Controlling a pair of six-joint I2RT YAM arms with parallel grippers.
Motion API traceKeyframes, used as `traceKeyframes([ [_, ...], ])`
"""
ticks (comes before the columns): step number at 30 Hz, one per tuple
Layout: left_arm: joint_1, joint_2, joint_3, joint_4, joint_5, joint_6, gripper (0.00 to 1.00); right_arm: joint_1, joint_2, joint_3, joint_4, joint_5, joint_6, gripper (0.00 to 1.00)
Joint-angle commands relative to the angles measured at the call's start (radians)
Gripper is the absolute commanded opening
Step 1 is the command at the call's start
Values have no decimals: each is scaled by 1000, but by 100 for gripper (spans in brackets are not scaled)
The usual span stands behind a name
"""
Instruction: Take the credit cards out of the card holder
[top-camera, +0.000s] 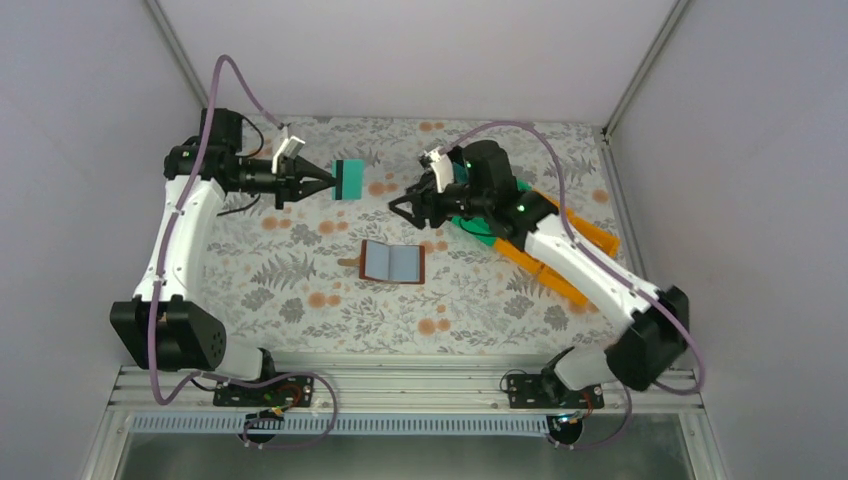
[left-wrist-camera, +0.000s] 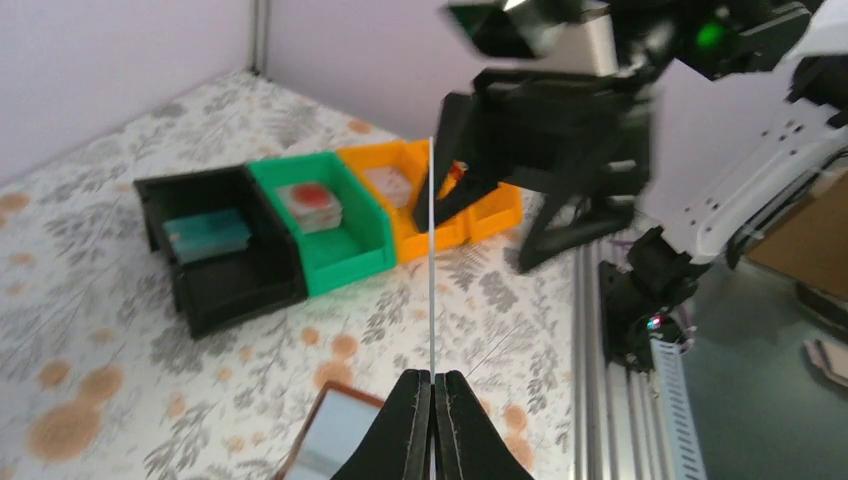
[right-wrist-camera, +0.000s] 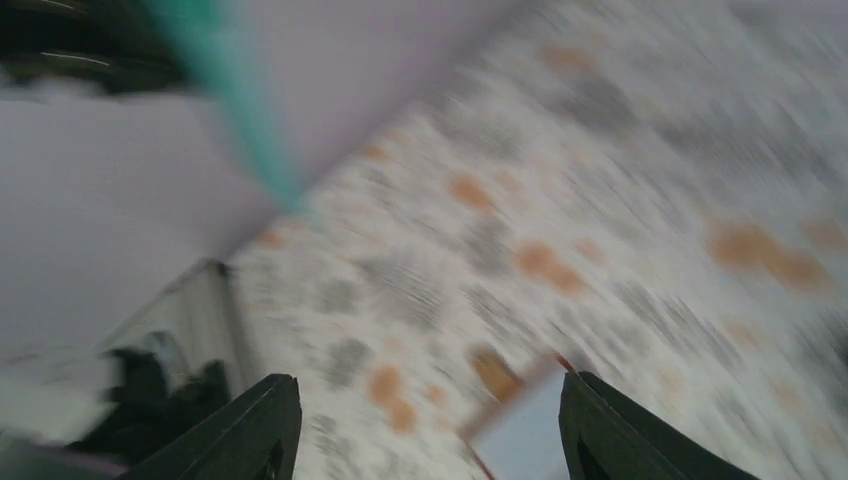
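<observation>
The small brown fold-over card holder (top-camera: 393, 262) is lying open and flat on the flowery table (top-camera: 290, 300), closest to the arm bases. Its pale blue inside is facing up. I cannot tell if any cards are hiding in its slots.

A bit farther back, the right gripper (top-camera: 400, 207) is hanging in the air above the table. Its two fingers are standing wide apart and are holding nothing.

Across from it, the left gripper (top-camera: 330, 184) is pinching a thin flat teal plastic card (top-camera: 350, 180) tight and holding it up in the air, well above the card holder.

Over on the right side, four plastic bins are sitting in a row. The black bin (left-wrist-camera: 235, 290) is holding teal cards (left-wrist-camera: 207, 233). The green bin (left-wrist-camera: 345, 270) is holding a card with a red spot (left-wrist-camera: 310, 203). One orange bin (left-wrist-camera: 408, 238) is holding a pale card (left-wrist-camera: 390, 185).

So most of the job is looking done. This teal card is out but not put down yet. It probably belongs in the black bin with the other teal ones. After that, someone should check the slots for more cards.
</observation>
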Motion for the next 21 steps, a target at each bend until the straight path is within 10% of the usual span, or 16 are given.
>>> traceKeyframes([
  [1,-21,5,72,-106,147,77,2,100,-104,-34,382,-135,-14,67],
  [16,-56,-9,127,-238,275,167,2,155,-40,22,614,-310,49,44],
  [21,-64,-8,125,-237,273,164,2,169,13,96,524,-298,29,5],
])
